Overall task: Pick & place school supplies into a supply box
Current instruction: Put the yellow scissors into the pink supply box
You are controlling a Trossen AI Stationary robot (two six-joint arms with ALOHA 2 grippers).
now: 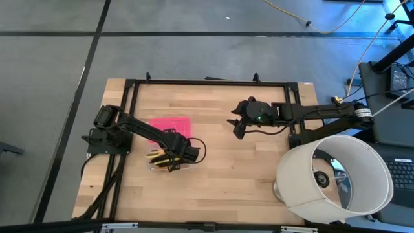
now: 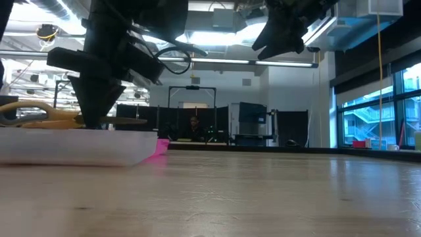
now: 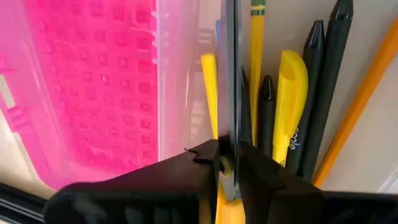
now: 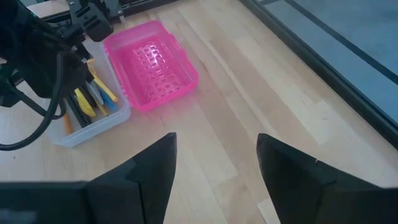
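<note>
Left gripper (image 1: 169,160) sits low over the clear tray of the supply box (image 4: 93,121), fingers nearly together with the metal blade of the yellow-handled scissors (image 3: 229,93) pinched between them; whether the grip is firm or already loosening cannot be told. In the left wrist view the blade runs straight out from between the fingertips (image 3: 261,177). Just beside the blade on one side lie a yellow pencil (image 3: 256,68) with a green band, three black pens (image 3: 314,93), and an orange pencil (image 3: 357,102) at the tray's edge. One black pen carries white lettering, partly hidden; only "ogle" reads clearly. On the blade's other side, past the tray wall, lies the open pink lid (image 3: 93,87), flat on the wooden table (image 1: 246,168).

Low view: scissors handle (image 2: 39,115) rests on top of the tray rim, beside the left gripper's fingers.

Right gripper (image 1: 238,124) hangs above the table, well apart from the box, jaws spread wide and holding nothing. Box lies ahead of its fingers (image 4: 155,171) in the right wrist view.

White lampshade (image 1: 336,178) stands at the table corner by the right arm's base.
</note>
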